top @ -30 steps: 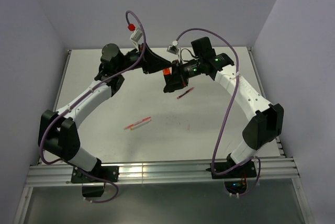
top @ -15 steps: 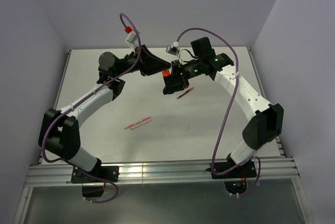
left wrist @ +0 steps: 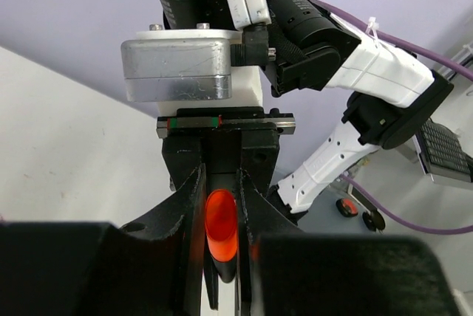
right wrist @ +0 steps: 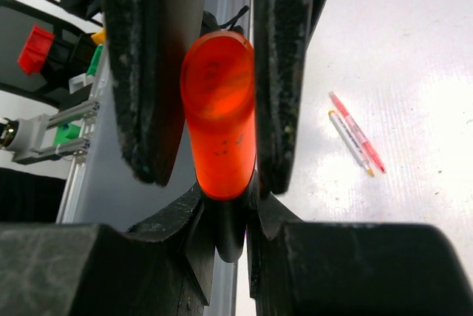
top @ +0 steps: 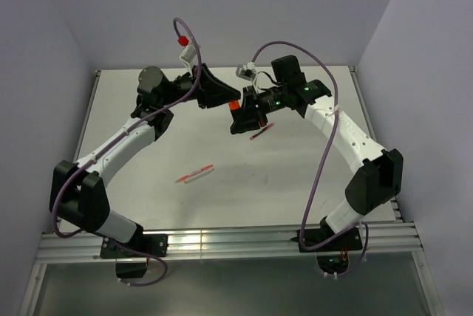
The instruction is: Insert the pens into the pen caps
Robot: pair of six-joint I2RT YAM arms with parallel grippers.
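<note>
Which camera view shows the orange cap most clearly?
The right wrist view: the orange cap fills the middle, clamped between the left tool's fingers, with the black marker at its end. The left wrist view shows it smaller and shadowed. The top view shows only an orange speck.

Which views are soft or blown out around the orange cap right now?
Right wrist: the orange plastic cap fills the centre, slightly soft; the thin red and white stick pens on the table stay sharp. Left wrist: the cap glows oversaturated, and the foreground is a black blur. Top external: glare streak on the aluminium rail.
</note>
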